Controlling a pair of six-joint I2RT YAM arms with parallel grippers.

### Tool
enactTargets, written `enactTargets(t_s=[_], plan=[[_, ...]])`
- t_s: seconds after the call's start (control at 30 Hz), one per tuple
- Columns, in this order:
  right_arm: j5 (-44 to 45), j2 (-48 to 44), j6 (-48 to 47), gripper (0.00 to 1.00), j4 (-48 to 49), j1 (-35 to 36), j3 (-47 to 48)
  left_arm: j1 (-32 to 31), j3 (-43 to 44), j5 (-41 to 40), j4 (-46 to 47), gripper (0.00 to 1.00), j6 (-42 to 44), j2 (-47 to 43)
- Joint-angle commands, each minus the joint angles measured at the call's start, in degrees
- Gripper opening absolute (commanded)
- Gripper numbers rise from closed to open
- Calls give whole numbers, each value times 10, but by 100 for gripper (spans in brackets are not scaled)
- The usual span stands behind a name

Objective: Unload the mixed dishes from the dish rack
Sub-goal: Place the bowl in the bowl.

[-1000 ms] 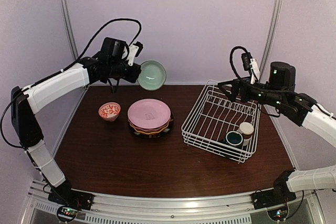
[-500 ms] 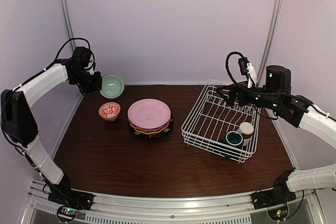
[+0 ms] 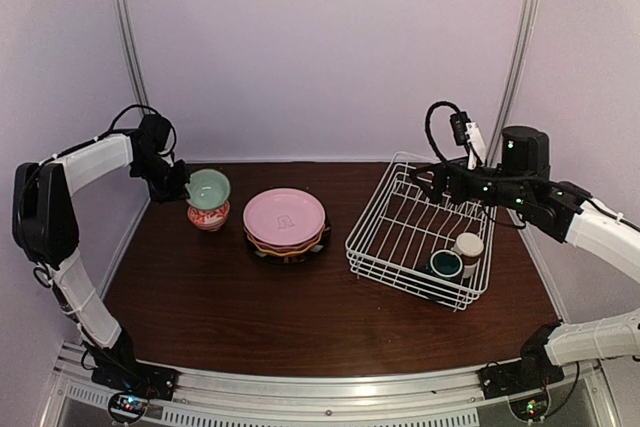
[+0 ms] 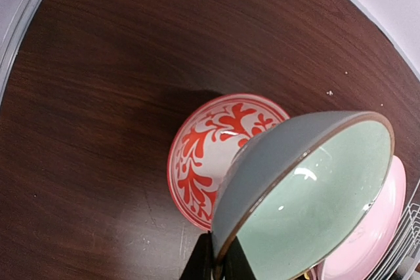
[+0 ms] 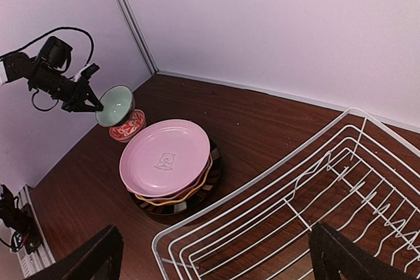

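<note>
Left wrist: pale green bowl [image 4: 308,195], rim inside left gripper [image 4: 218,260]

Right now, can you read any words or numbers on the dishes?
Pink plate: tiny letters under a little animal picture, too small to read.
Green bowl: no words.
Red bowl: only a leafy pattern, no words.
Nothing else shows any words or numbers.

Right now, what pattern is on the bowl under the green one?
Red leafy scrolls on white inside the bowl; left wrist view.

A pale green bowl [image 4: 315,201], red-patterned bowl [image 4: 203,155], pink plate [image 3: 284,215].
</note>
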Motion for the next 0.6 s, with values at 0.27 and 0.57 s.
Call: enactTargets(t_s=[0.27,0.57], plan=[[-2,12,6,100,11,-3,-3,17,-11,35,69,7,-41,42],[-3,16,7,100,13,-3,-5,32,-22,90,94,16,-53,73]])
